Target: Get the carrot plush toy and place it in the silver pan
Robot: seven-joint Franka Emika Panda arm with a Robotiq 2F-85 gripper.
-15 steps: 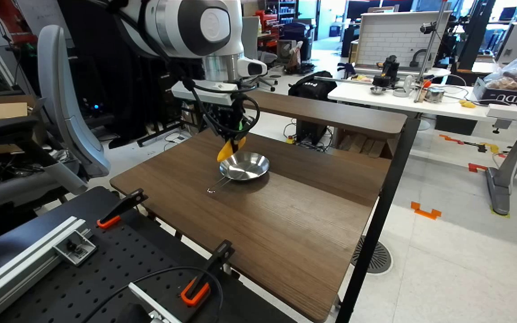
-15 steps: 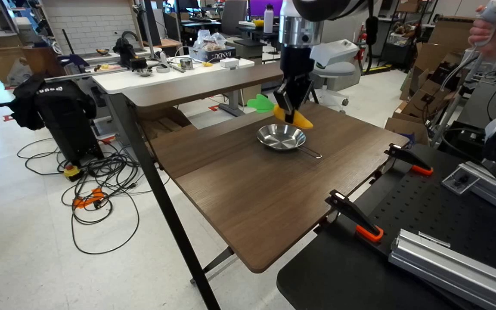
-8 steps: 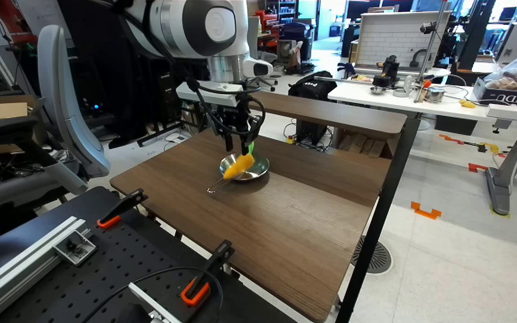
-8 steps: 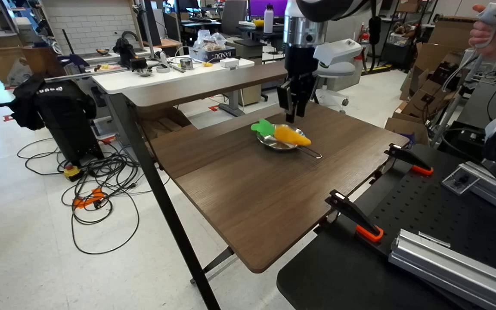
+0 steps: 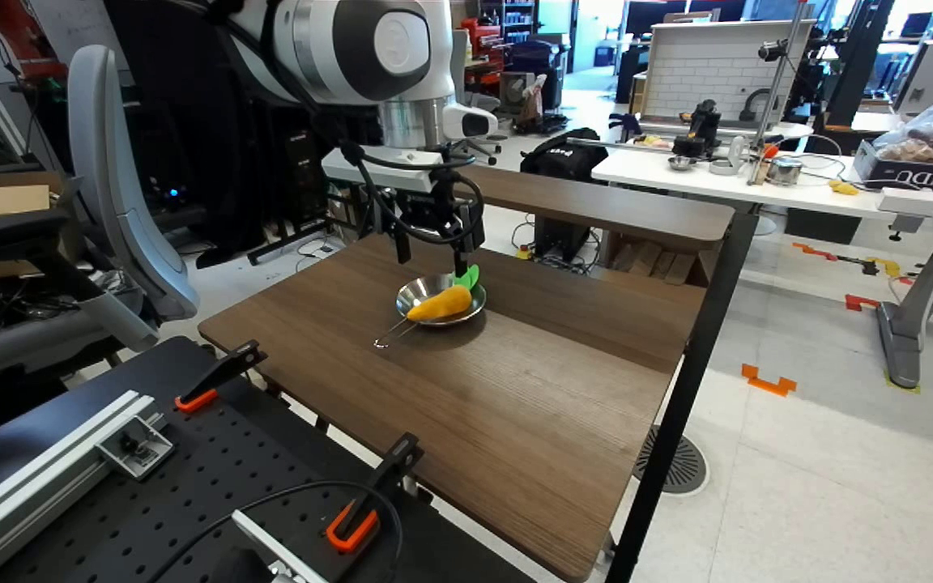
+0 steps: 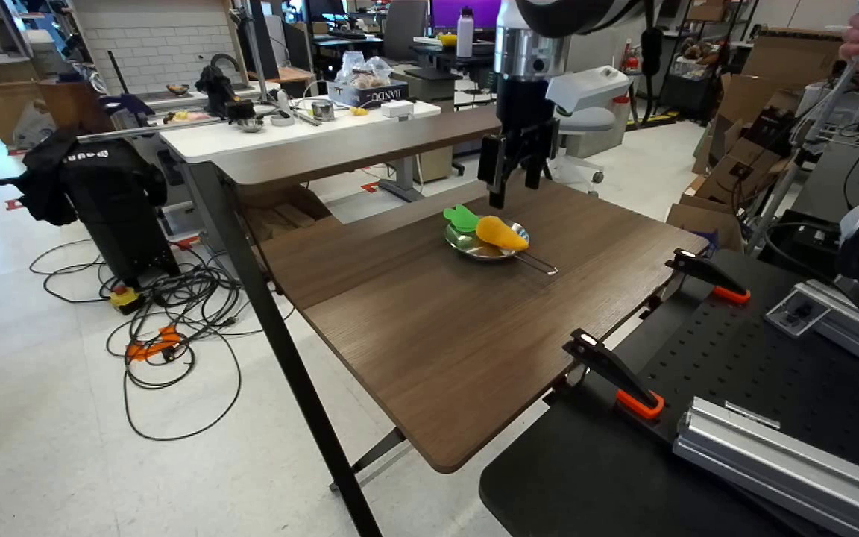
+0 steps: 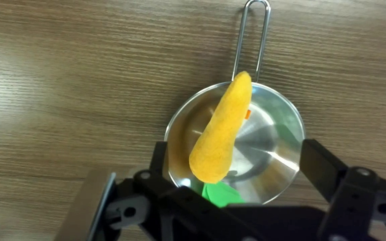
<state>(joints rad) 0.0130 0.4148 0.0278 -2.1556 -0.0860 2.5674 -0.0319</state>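
The orange carrot plush toy (image 7: 222,132) lies in the silver pan (image 7: 260,140), a little off-centre: its narrow tip reaches the rim, or just past it, beside the root of the wire handle (image 7: 239,50), and its green tuft (image 7: 222,194) points to the opposite side, partly hidden by the gripper in the wrist view. Whether the tuft rests on the rim cannot be told. A second ago the toy was pinched above the pan; half a second ago it was loose, just below the fingers; now it lies in the bowl, so the placing looks done. Above it hangs the gripper (image 6: 515,195), its fingers (image 7: 320,167) spread wide and holding nothing, a small gap showing below them in an exterior view. What probably remains is to lift the arm clear without brushing the tuft. The pan stands on the brown wooden bench (image 5: 515,421), well apart from every corner, nearer the edge under the raised shelf (image 5: 596,198) than the edge facing two black-and-orange clamps (image 6: 612,369), with its handle pointing toward the clamps. Past that edge is a black tabletop (image 6: 787,373) drilled with holes.
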